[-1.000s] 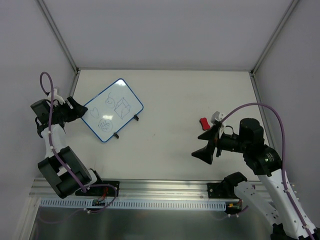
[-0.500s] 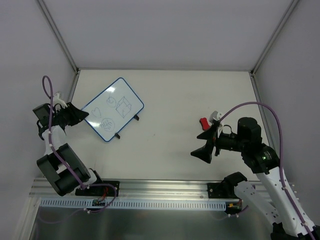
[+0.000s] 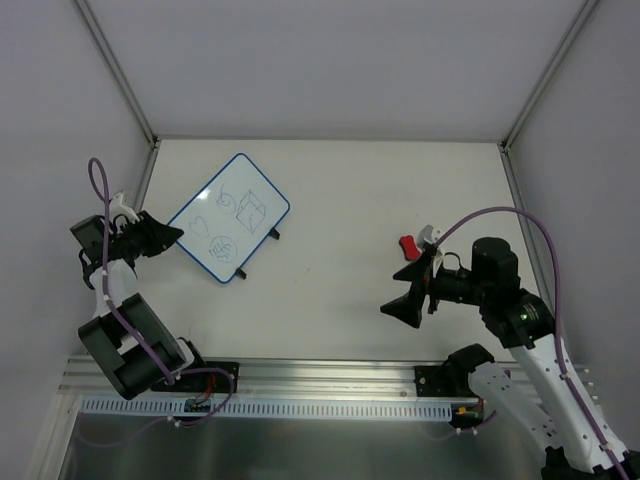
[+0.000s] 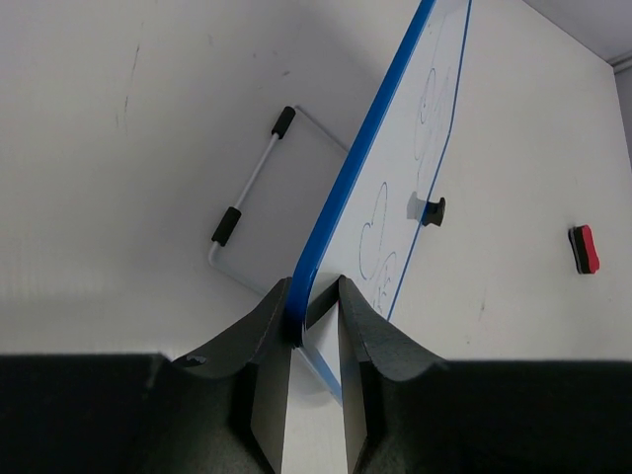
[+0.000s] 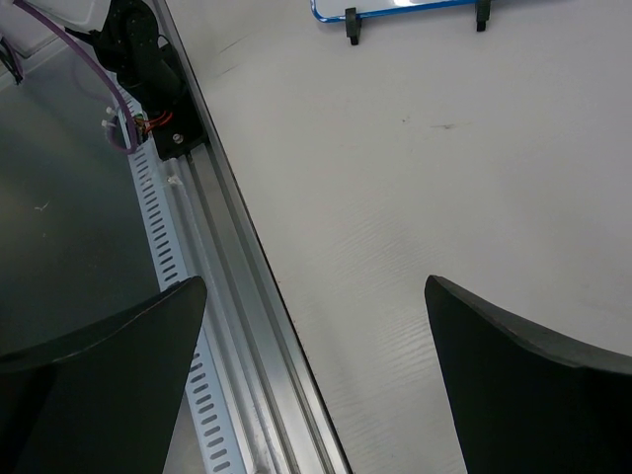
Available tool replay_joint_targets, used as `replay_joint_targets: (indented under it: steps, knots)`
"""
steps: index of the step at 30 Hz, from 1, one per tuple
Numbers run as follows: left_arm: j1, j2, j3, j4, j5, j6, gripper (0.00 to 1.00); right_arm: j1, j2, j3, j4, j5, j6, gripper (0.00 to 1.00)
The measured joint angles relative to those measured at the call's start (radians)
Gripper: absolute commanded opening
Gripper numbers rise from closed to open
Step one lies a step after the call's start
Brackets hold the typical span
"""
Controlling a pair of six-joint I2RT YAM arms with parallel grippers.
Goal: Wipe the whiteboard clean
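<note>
The whiteboard (image 3: 228,218), white with a thin blue rim and blue doodles, lies at the left of the table with its far-left edge tilted up. My left gripper (image 3: 168,234) is shut on its left corner. In the left wrist view the blue rim sits between the fingers (image 4: 314,304) and the board face (image 4: 400,168) runs away from them. The red eraser (image 3: 408,246) lies on the table at the right and also shows in the left wrist view (image 4: 585,248). My right gripper (image 3: 410,292) hovers open and empty just in front of the eraser.
The right wrist view shows the open jaws (image 5: 316,281) over bare table, next to the aluminium rail (image 5: 232,326) at the near edge. The board's blue edge (image 5: 395,8) and two black feet show at the top. Grey walls enclose the table.
My left gripper has swung down and to the right at the board's left corner. The board has turned and shifted slightly to the right. The right gripper has drifted a little down and left.
</note>
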Motion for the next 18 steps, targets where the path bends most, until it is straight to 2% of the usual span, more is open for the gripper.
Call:
replay_joint_targets:
  steps: [5, 9, 13, 18]
  knots:
    - [0.000, -0.053, -0.037, 0.011, -0.013, 0.007, 0.00, 0.000, -0.004, -0.012, 0.005, 0.037, 0.002, 0.99]
    - [0.000, -0.095, -0.065, 0.012, -0.022, 0.007, 0.00, 0.000, 0.007, -0.014, 0.020, 0.127, 0.032, 0.99]
    - [-0.009, -0.133, -0.091, 0.018, -0.042, 0.006, 0.00, 0.000, 0.052, -0.013, 0.055, 0.293, 0.102, 0.99]
    - [-0.035, -0.169, -0.112, 0.026, -0.076, 0.002, 0.00, -0.003, 0.192, 0.005, 0.079, 0.561, 0.185, 0.99]
